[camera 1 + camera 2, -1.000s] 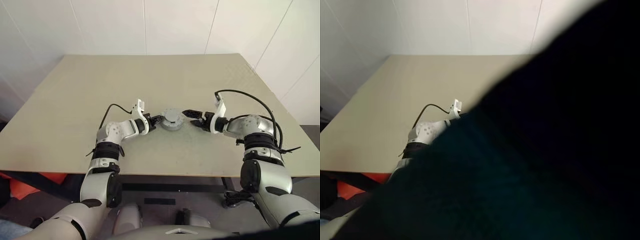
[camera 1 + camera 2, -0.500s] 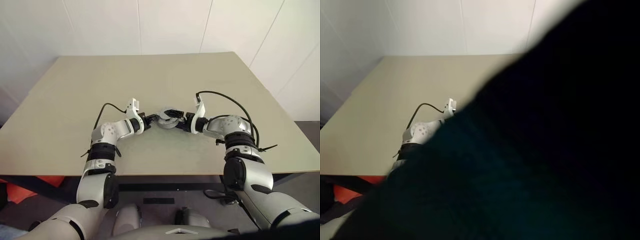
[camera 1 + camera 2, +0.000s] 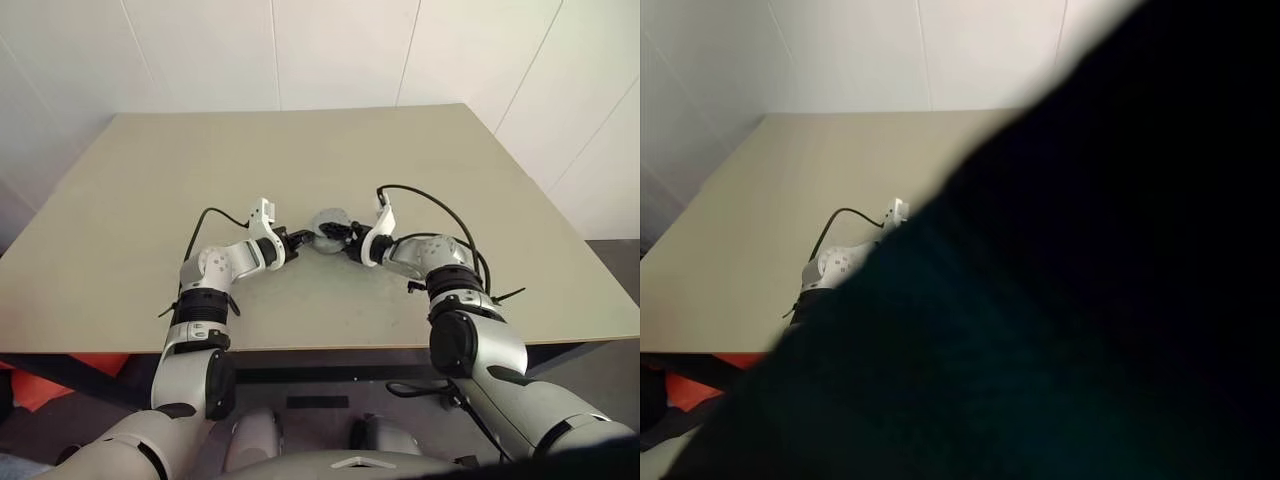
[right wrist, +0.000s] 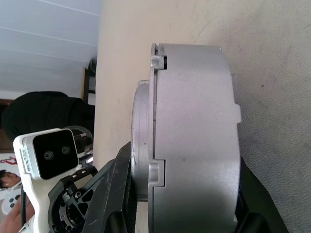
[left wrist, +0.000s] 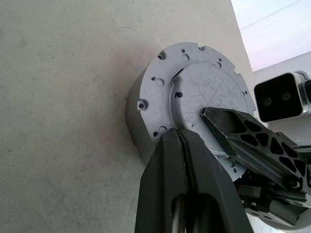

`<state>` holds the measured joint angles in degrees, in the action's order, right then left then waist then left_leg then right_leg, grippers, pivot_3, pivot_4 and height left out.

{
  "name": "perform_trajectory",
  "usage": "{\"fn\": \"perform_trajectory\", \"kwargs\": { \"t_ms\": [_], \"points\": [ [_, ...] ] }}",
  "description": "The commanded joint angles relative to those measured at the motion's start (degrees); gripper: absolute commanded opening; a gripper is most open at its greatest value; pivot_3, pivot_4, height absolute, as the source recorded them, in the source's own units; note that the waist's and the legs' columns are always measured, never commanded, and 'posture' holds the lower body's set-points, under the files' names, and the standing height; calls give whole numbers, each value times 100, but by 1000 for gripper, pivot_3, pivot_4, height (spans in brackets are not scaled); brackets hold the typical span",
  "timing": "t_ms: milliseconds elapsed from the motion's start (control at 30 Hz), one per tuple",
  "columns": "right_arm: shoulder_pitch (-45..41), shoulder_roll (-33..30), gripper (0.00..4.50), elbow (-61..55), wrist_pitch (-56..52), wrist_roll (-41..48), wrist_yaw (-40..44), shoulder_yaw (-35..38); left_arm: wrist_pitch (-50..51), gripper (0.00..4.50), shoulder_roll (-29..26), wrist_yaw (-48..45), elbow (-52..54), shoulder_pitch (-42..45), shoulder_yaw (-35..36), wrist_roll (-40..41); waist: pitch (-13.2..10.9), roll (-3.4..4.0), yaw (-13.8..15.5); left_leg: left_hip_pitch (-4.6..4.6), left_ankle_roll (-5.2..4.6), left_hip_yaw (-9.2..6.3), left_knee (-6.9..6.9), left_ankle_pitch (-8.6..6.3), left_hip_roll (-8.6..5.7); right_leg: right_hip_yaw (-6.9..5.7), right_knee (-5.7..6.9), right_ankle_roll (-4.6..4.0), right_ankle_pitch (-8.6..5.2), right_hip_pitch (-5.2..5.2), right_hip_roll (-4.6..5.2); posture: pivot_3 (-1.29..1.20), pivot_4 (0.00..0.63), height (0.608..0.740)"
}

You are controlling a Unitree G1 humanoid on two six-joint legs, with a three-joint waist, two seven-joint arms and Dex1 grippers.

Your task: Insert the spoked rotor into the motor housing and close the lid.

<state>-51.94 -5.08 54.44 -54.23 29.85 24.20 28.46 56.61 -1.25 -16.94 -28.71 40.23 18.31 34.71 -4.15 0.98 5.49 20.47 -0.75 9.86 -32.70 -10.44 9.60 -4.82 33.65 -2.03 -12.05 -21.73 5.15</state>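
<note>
- Nearest to us, both arms reach in over the tan surface [image 3: 120,230] and meet at its middle, the two pincers facing each other across one grey metal part.
- The left pincer [image 5: 181,136] is pressed together, fingers flat against each other with no gap; its tip sits at the rim of the lid, touching or just short of it. It is not pinching anything.
- The right pincer [image 3: 345,238] has come in from the other side. One black ribbed finger [image 5: 243,141] lies across the lid's face, and from its wrist its fingers stand on either side of the part's thickness, apparently closing around it; whether it is properly gripped I cannot tell.
- Between them stands the motor housing [image 4: 199,145], a squat grey cup resting on the surface, with the lid [image 5: 199,92] already seated on top. Its flange meets the housing wall with only a thin seam.
- The spoked rotor is presumably inside, under the lid.
- So my judgement: we are at the closing step, late in the task, seating the lid.
- The next move is for the right pincer to close on the part and hold it, while the left pincer backs away from it and opens.
- Beyond the part, the surface runs back to a pale panelled wall [image 3: 330,50].
</note>
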Motion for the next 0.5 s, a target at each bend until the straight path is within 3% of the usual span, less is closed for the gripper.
{"fn": "perform_trajectory", "kwargs": {
  "t_ms": [33,200,300,500],
  "points": [
    [-193,69,2044,39,254,149,-67,55,48,0,84,4,-4,-29,-158,-44,0,0,-1,-3,0,3,0,0,0,3,0,0,0,0,0,0,0,740],
    [-270,33,2044,68,322,292,-56,187,-58,0,81,-64,40,-18,-130,-28,-1,-1,0,-5,1,12,1,1,2,7,1,1,-1,-1,0,0,0,740],
    [-571,-59,2044,85,376,761,-200,698,-456,0,-28,-109,351,-93,188,130,-6,-1,3,3,2,14,0,1,2,10,1,1,-1,-12,1,0,0,740],
    [-984,-203,2044,46,-8,1341,-182,1155,-755,0,-332,-138,849,-384,768,557,-14,-9,6,144,29,17,-11,25,6,8,45,-55,40,-161,-4,0,0,740]
  ]
}}
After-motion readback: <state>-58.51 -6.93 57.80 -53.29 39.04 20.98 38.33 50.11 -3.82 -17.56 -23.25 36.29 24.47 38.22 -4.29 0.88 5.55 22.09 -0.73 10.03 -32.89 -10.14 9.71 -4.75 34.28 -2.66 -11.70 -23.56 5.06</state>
